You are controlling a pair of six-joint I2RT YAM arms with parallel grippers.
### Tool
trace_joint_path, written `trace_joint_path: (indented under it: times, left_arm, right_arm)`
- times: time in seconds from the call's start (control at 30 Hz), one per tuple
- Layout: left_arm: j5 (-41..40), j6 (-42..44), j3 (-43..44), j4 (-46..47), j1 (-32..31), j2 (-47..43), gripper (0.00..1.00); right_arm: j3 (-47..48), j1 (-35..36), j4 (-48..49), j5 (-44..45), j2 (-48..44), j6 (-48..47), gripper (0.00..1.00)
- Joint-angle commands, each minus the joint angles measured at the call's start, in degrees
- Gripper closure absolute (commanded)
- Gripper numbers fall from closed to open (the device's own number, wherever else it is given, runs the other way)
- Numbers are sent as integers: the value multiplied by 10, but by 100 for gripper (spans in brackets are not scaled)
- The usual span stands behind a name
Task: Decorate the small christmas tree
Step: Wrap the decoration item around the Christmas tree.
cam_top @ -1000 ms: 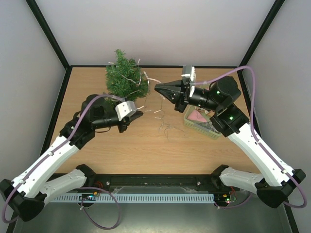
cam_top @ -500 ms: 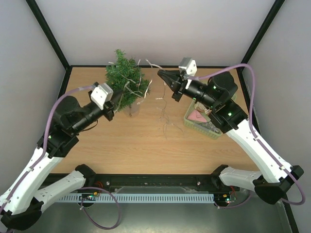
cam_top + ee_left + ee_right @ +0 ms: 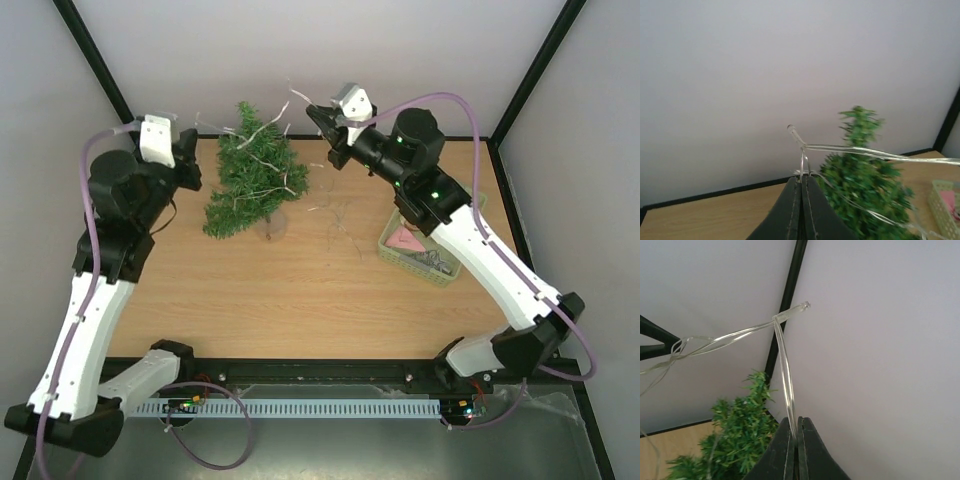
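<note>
Clear plastic light string (image 3: 785, 370) stretched above bushy dark-green miniature fir tree (image 3: 255, 175).
Top view: tree stood at rear of wooden worktop (image 3: 300, 300), between both arms. Left wrist view: left jaws closed, pinching string; tree just right. Right wrist view: right jaws closed on string loop; tree below-left.

Wooden tabletop (image 3: 300, 300), light brown, dark-edged. Small christmas tree (image 3: 250, 175) stands on pale base, back left of centre. Green mesh basket (image 3: 440, 272) at right, pink item (image 3: 403, 240) inside. Thin tangle of clear wire string (image 3: 340, 215) between tree and basket; whether it rests on wood unclear.
</note>
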Motion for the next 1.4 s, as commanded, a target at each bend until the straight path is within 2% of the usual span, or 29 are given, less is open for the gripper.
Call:
trace_joint_path:
  times: [0.0,0.2,0.5,0.7,0.93,1.07,1.2,1.37]
  left_arm:
    - [71,-55,37,20,58,47,98]
    - [127,-73,85,34,100,121,98]
    - [184,-95,143,76,131,217,98]
    - [189,-103,186,70,139,279,98]
    - [230,-115,205,69,140,334,98]
    - [250,-121,209,59,140,335,87]
    - [239,-119,209,42,140,316,67]
    - [241,-123,203,11,140,291,58]
  right_arm:
    - [52,2,-9,49,41,-33,98]
    - [129,-5,-40,85,111,-33,98]
    - [238,-58,-83,69,194,21,98]
    - [254,-80,-106,65,230,23,98]
    - [256,-96,-139,70,256,16,98]
    - [253,-109,-163,87,262,23,98]
    - [238,-118,-176,80,257,27,98]
    - [228,-121,-196,89,251,28,98]
